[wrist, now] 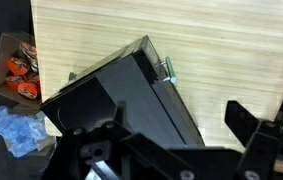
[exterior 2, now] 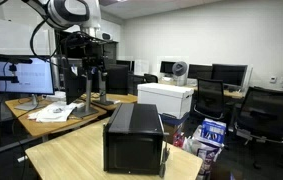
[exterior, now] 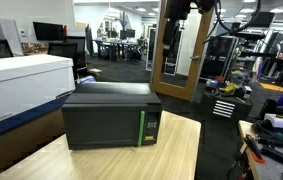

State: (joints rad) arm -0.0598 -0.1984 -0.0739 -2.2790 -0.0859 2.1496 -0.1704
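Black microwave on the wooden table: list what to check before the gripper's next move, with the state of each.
1. Gripper jaws open: ok, the fingers stand wide apart in the wrist view.
2. Gripper empty: ok, nothing between the fingers.
3. Black box-shaped microwave door shut: ok.
4. Microwave upright on the light wooden table: ok.
5. Gripper clear of the microwave: ok, it hangs above, apart.
6. Fingers square to the microwave's sides: not ok, it lies askew in the wrist view.
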